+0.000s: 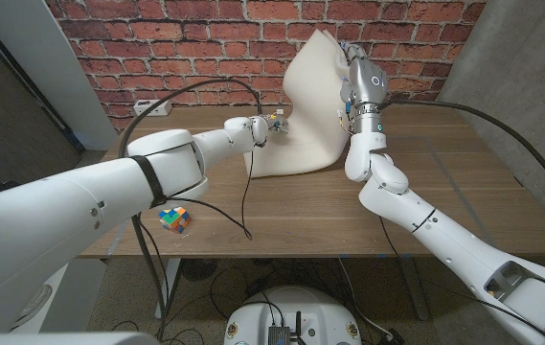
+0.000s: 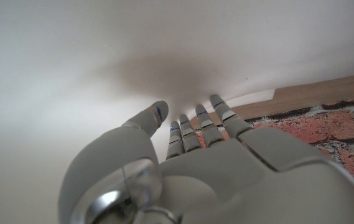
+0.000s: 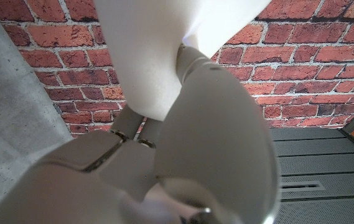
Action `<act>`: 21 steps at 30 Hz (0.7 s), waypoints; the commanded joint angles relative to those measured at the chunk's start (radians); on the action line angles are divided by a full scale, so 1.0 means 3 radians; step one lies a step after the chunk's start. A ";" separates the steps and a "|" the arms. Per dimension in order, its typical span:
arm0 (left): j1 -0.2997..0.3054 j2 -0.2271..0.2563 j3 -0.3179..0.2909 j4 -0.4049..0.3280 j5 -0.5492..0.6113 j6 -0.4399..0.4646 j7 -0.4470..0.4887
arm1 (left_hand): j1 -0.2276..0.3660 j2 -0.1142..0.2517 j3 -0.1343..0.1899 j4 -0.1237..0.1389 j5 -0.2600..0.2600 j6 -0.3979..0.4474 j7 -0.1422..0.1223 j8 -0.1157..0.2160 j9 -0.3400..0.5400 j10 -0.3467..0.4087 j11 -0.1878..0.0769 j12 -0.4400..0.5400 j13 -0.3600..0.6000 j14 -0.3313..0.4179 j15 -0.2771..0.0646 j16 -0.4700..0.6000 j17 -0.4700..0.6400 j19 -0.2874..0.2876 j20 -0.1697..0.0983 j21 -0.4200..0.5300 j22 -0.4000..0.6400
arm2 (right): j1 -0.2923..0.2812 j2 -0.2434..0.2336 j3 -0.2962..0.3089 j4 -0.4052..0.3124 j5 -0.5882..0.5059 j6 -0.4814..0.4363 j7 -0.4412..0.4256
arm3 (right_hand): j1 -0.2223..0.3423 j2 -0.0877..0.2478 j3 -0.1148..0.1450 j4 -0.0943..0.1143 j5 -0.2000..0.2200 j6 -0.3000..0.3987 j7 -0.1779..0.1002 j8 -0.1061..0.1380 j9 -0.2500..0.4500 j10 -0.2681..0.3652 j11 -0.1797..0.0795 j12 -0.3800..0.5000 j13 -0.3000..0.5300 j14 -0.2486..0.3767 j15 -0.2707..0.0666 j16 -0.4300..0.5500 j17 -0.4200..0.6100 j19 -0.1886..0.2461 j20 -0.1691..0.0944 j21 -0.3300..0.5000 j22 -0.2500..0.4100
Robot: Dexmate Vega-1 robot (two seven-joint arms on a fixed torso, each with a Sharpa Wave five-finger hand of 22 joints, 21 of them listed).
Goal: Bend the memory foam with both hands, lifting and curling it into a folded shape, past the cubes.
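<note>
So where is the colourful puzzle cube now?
In the head view the puzzle cube lies near the table's front edge on the robot's left, just beneath the left forearm, well apart from the lifted memory foam.

foam (image 1: 308,105) on table (image 1: 464,187) between both hands; cube (image 1: 173,218) near front left edge

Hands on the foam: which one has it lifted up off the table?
The right hand. It holds the memory foam by its raised edge, high in front of the brick wall, while the left hand stays low at the part still lying on the table.
</note>
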 commanded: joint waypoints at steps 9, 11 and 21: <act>-0.0007 0.0012 0.0081 0.0016 0.0030 -0.0144 -0.0064 | 0.0059 0.0005 0.0037 0.0005 0.0003 -0.0002 -0.0020 -0.0002 0.0000 -0.0004 0.0005 0.0002 0.0000 0.0000 -0.0160 0.0009 0.0007 -0.0029 -0.0019 0.0008 0.0012 | -0.0106 0.0207 0.0205 -0.0093 0.1027 0.0463 0.0532 | 0.0037 0.0010 -0.0008 0.0007 0.0030 0.0036 0.0011 -0.0012 0.0008 0.0060 0.0047 0.0002 0.0018 0.0031 -0.0330 0.0003 0.0016 -0.0042 -0.0372 0.0056 0.0029; -0.0004 0.0013 0.0077 0.0016 0.0024 -0.0141 -0.0064 | 0.0062 0.0004 0.0038 0.0006 0.0003 -0.0002 -0.0020 -0.0003 0.0000 -0.0007 0.0009 0.0000 0.0000 0.0000 -0.0162 0.0008 0.0006 -0.0029 -0.0021 0.0008 0.0012 | -0.0118 0.0218 0.0239 -0.0104 0.1166 0.0505 0.0587 | 0.0038 0.0011 -0.0009 0.0007 0.0032 0.0035 0.0015 -0.0014 0.0008 0.0063 0.0054 0.0002 0.0018 0.0033 -0.0330 0.0003 0.0016 -0.0045 -0.0372 0.0061 0.0031; -0.0002 0.0015 0.0081 0.0016 0.0017 -0.0105 -0.0056 | 0.0076 0.0000 0.0045 0.0009 0.0002 -0.0007 -0.0016 -0.0007 0.0000 -0.0012 0.0005 -0.0005 0.0000 -0.0004 -0.0165 0.0005 0.0005 -0.0028 -0.0030 0.0009 0.0013 | -0.0162 0.0324 0.0369 -0.0126 0.1823 0.0644 0.0760 | 0.0044 0.0014 -0.0014 0.0006 0.0042 0.0049 0.0049 -0.0017 0.0009 0.0068 0.0065 -0.0008 0.0019 0.0043 -0.0330 0.0000 0.0018 -0.0065 -0.0373 0.0090 0.0042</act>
